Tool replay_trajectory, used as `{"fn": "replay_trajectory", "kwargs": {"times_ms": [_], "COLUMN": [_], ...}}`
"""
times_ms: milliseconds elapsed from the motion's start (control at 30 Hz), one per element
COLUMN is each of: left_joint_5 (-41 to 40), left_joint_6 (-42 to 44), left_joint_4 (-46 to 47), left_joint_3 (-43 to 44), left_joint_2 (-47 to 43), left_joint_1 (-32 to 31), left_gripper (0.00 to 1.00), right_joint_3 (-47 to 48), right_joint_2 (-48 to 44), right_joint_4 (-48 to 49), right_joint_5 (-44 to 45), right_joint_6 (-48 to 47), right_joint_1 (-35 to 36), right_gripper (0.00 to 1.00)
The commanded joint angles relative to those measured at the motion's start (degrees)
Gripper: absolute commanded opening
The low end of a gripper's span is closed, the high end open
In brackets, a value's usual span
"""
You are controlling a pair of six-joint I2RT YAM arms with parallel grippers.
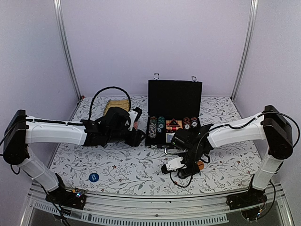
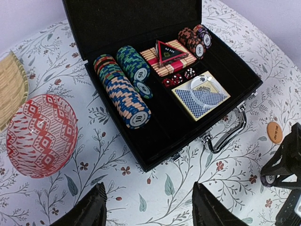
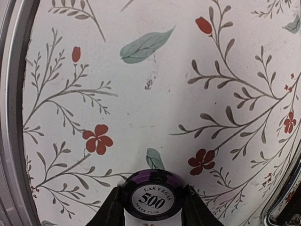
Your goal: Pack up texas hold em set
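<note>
The black briefcase [image 1: 175,96] stands open at the back middle of the table, its silver handle [image 2: 229,133] facing the arms. Inside lie rows of poker chips [image 2: 124,92], a red triangle [image 2: 168,52], red dice [image 2: 178,77] and a blue-backed card deck [image 2: 201,95]. My right gripper [image 3: 151,202] is low over the cloth in front of the case, shut on a purple "500" poker chip [image 3: 151,188] with a finger on each side. An orange disc [image 1: 201,165] lies just beside it. My left gripper [image 2: 149,207] hangs open and holds nothing, near the case's front left corner.
A red-and-white patterned bowl [image 2: 41,134] sits left of the case, with a tan slatted mat [image 2: 10,89] behind it. A blue disc [image 1: 93,177] lies near the front left edge. The right gripper [image 2: 282,165] shows at the left wrist view's right edge.
</note>
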Motion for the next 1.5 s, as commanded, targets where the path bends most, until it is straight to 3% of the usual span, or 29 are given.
{"fn": "replay_trajectory", "kwargs": {"times_ms": [0,300,500,767,1467], "left_joint_5": [-0.63,-0.66,-0.40,-0.47,-0.82], "left_joint_6": [-0.06,-0.14,-0.37,-0.59,0.28], "left_joint_4": [0.84,0.96,0.58,0.07,-0.13], "left_joint_3": [-0.39,-0.26,-0.14,-0.61,-0.01], "left_joint_2": [-0.96,-1.06,-1.44,-2.18,-1.60], "left_joint_1": [0.41,0.39,0.36,0.49,0.49], "left_gripper": [0.62,0.62,0.62,0.62,0.63], "right_joint_3": [3.90,13.33,16.31,15.40,13.60], "right_joint_2": [-3.24,-5.47,-1.08,4.23,11.44], "right_joint_4": [-4.44,-5.15,2.31,13.41,20.31], "right_joint_5": [0.58,0.89,8.95,17.97,18.97], "right_joint_6": [-0.28,-3.63,-2.97,-3.27,-5.08], "right_joint_1": [-3.05,-18.68,-26.66,-28.85,-30.82], "right_gripper": [0.33,0.32,0.33,0.34,0.36]}}
